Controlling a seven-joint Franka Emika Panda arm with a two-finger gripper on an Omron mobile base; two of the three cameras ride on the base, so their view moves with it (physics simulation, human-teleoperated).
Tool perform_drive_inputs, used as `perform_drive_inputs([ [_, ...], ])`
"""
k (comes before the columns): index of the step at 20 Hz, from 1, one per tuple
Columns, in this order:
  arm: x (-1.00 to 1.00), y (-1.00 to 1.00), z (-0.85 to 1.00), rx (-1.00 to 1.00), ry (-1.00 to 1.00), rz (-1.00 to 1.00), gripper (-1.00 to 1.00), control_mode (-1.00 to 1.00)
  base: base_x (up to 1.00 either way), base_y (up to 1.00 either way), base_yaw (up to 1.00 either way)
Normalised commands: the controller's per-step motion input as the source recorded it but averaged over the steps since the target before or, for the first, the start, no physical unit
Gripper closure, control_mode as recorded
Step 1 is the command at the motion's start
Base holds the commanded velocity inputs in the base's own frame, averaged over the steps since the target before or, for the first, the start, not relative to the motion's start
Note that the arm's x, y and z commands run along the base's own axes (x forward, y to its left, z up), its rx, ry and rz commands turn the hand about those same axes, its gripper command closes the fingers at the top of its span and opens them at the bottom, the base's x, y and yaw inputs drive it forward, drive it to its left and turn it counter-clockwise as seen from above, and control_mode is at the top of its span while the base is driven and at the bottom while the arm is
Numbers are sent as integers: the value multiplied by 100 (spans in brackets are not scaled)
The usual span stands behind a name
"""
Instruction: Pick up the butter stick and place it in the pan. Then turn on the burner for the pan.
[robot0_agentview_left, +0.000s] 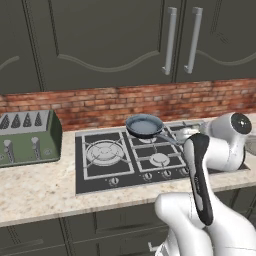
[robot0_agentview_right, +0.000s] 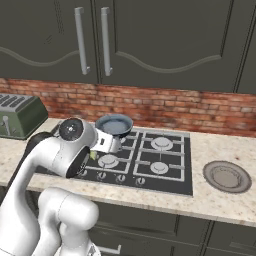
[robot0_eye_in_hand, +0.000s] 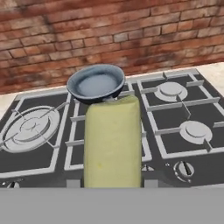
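My pincer (robot0_eye_in_hand: 113, 183) grips the butter stick (robot0_eye_in_hand: 113, 142), a smooth pale-yellow oblong block standing lengthwise out from between the tips, held above the front of the black stovetop (robot0_eye_in_hand: 39, 164). Under it run light grey grate bars and a row of small round knobs (robot0_eye_in_hand: 183, 168). Beyond sits the pan (robot0_eye_in_hand: 96, 83), round, dark blue-grey with a lighter rim, its bowl bare, resting on a rear burner. Behind it rises a rough red brick wall (robot0_eye_in_hand: 131, 30). My white arm (robot0_agentview_right: 55, 150) bends over the speckled stone surface (robot0_agentview_right: 220, 200).
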Motion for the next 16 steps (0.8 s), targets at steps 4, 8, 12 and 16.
perform_drive_inputs([
  [4, 25, 43, 11, 0, 0, 0, 100, -100, 0, 0, 0],
  [8, 34, 44, 8, -1, 0, 0, 100, -100, 0, 0, 0],
  [12, 50, 23, 3, 0, 0, 0, 100, -100, 0, 0, 0],
  [16, 42, 0, 0, 0, 0, 0, 100, -100, 0, 0, 0],
])
